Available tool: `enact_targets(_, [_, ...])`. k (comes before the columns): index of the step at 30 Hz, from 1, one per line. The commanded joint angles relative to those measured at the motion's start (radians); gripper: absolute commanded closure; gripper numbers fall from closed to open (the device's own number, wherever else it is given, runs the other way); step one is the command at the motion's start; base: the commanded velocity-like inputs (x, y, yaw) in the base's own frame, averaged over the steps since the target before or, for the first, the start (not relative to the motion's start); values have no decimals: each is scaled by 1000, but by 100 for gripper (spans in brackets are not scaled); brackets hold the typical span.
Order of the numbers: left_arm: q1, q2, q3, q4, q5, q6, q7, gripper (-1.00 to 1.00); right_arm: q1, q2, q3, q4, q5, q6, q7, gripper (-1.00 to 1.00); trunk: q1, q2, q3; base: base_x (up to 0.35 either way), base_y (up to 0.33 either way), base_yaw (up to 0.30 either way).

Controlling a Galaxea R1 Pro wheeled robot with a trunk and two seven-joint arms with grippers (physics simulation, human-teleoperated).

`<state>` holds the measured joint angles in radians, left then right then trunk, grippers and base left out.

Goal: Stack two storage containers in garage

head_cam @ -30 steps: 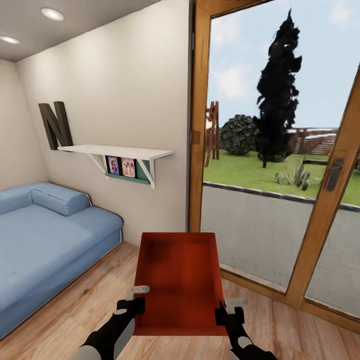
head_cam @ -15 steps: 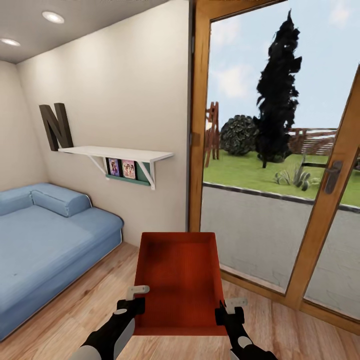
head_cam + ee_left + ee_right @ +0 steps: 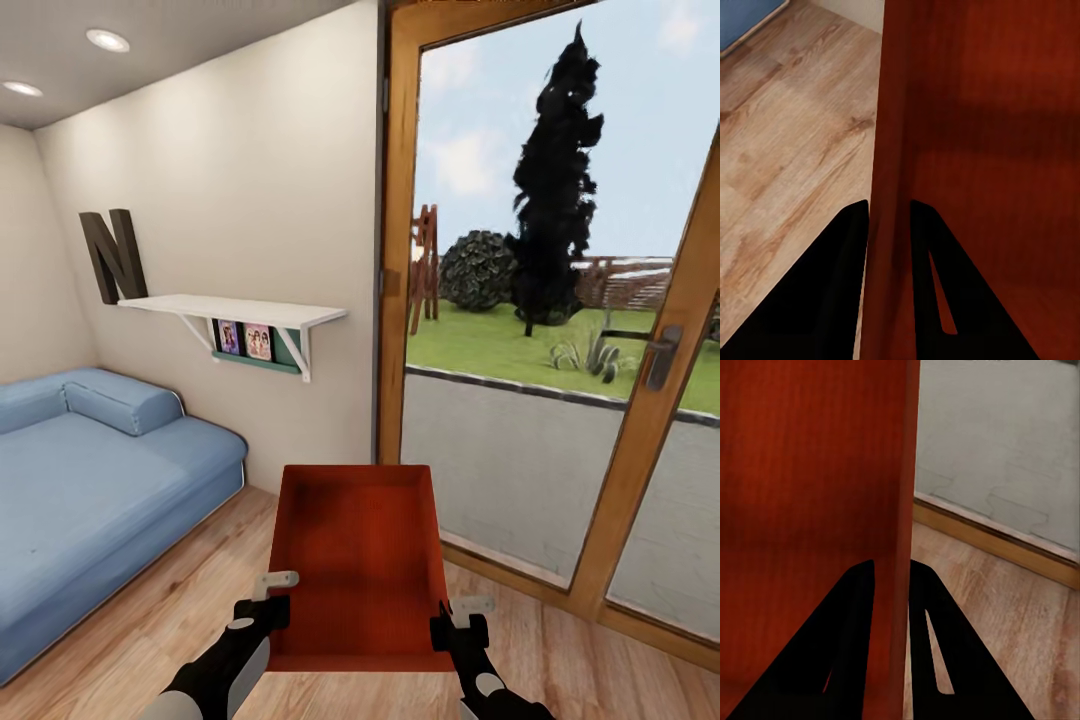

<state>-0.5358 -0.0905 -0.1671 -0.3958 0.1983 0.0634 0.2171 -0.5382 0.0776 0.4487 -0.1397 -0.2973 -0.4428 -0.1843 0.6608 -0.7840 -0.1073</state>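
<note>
I hold one red-orange open-top storage container (image 3: 357,560) level in front of me, above the light wood plank floor of the living room. My left gripper (image 3: 272,608) is shut on the container's left wall (image 3: 891,187), one finger on each side of it. On the opposite side my right gripper (image 3: 447,628) is shut on the right wall (image 3: 900,525) in the same way. The container (image 3: 990,150) is empty inside (image 3: 802,487).
A blue sofa (image 3: 90,480) fills the left side. On the cream wall hangs a white shelf (image 3: 235,308) with a dark letter N (image 3: 112,252). Ahead and to the right is a wood-framed glass door (image 3: 560,300) with a handle (image 3: 662,355), and its sill (image 3: 997,544) lies close.
The view has shifted very slightly, with the shelf and sofa a touch lower in the picture. The container and both grippers keep their place in it.
</note>
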Motion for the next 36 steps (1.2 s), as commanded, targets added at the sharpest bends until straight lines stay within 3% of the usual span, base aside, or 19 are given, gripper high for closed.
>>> enact_targets(1, [0,1,-5,0,3,7,22,100,-2,0,-42,-8,1,-4,-7,100,-4,6,2,0,0,0])
enact_targets(30, [0,2,-1,-11,3,6,22,100,-2,-1,-42,-8,1,-5,-7,100,-11,20,8,-1,0,0])
enact_targets(36, [0,2,-1,-11,5,6,22,100,-2,0,-42,-8,1,-6,-7,100,-11,20,8,-224,0,0])
